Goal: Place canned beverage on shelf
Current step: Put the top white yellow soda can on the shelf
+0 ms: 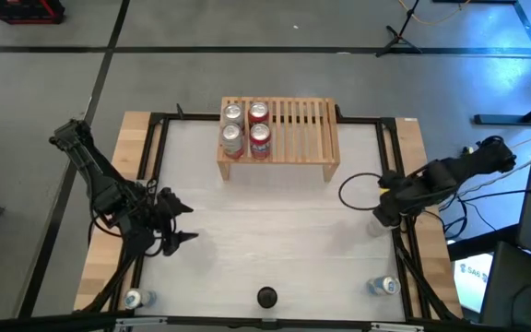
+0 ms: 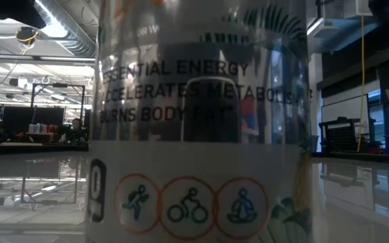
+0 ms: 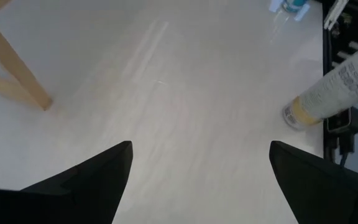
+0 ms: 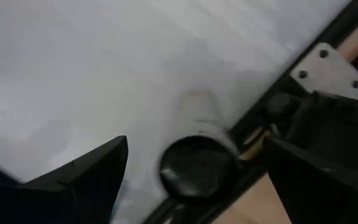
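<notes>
While four cans [image 1: 246, 128] stand on the shelf [image 1: 289, 138] at its left end, another can [image 4: 199, 147] stands beside the counter's [image 1: 265, 231] right rim, under the released right pincer [image 4: 191, 177]. Only the low view reads a can's label [image 2: 201, 121]. Left of the shelf, the left pincer [image 1: 181, 223] hangs released.

This is a robotics lab or workshop in an industrial hall. The table [image 1: 275, 231] sits in a black metal frame [image 1: 159, 148] on a grey concrete floor [image 1: 247, 74] marked with dark lines, with loose cables [image 1: 487, 198] beside it. The low view shows exposed ducts [image 2: 66, 30], strip lights, and workbenches [image 2: 32, 138] along the back.
</notes>
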### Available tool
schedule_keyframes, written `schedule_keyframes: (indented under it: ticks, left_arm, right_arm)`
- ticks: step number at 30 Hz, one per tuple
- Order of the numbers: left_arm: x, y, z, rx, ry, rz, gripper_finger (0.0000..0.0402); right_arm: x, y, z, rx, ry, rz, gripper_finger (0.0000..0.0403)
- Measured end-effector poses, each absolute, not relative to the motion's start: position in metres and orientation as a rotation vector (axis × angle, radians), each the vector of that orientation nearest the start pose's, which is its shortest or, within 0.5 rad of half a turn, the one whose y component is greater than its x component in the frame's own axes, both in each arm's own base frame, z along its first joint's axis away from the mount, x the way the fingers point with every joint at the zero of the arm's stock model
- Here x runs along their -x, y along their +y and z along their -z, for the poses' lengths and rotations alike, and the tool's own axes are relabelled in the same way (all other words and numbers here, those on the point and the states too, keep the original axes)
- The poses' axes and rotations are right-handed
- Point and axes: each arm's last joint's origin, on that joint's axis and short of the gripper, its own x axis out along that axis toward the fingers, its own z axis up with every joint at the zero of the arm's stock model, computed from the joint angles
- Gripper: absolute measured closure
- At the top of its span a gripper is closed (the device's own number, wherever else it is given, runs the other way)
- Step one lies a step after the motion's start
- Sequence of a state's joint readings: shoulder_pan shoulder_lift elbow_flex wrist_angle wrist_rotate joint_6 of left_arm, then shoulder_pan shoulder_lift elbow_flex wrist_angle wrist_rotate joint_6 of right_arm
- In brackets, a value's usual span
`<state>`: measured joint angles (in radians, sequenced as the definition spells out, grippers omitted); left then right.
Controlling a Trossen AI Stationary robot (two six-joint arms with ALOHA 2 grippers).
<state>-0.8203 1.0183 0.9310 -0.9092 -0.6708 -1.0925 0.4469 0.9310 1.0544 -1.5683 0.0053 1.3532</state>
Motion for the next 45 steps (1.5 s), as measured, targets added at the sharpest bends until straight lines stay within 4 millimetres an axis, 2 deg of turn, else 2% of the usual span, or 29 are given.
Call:
schedule_keyframes:
  ticks: [5, 13, 19, 28, 31, 36, 37, 40, 45]
  left_arm:
    - [-0.137, -0.12, -0.292, 0.388, 0.675, -0.259, 0.0033]
    - [-0.138, -0.12, -0.292, 0.395, 0.669, -0.255, 0.0033]
    - [-0.138, -0.12, -0.292, 0.397, 0.668, -0.254, 0.0033]
    - [-0.138, -0.12, -0.292, 0.394, 0.668, -0.252, 0.0033]
    - [-0.138, -0.12, -0.292, 0.389, 0.669, -0.251, 0.0033]
    - [-0.138, -0.12, -0.292, 0.389, 0.669, -0.251, 0.0033]
    - [-0.138, -0.12, -0.292, 0.389, 0.669, -0.251, 0.0033]
    - [-0.139, -0.121, -0.293, 0.401, 0.66, -0.245, 0.0033]
    - [-0.139, -0.122, -0.293, 0.41, 0.676, -0.229, 0.0033]
  right_arm:
    - [-0.099, 0.048, -0.29, -0.72, 1.436, 0.645, 0.0042]
    - [-0.1, 0.051, -0.288, -0.728, 1.493, 0.56, 0.0042]
    - [-0.112, 0.059, -0.281, -0.704, 1.551, 0.585, 0.0042]
    - [-0.115, 0.076, -0.271, -0.611, 1.665, 0.654, 0.0047]
    - [-0.114, 0.078, -0.271, -0.588, 1.64, 0.661, 0.0075]
    - [-0.116, 0.078, -0.271, -0.58, 1.628, 0.664, 0.0171]
    - [-0.116, 0.078, -0.272, -0.579, 1.625, 0.659, 0.0183]
    - [-0.12, 0.08, -0.283, -0.568, 1.589, 0.591, 0.0183]
    - [-0.136, 0.087, -0.326, -0.601, 1.37, 0.444, 0.0183]
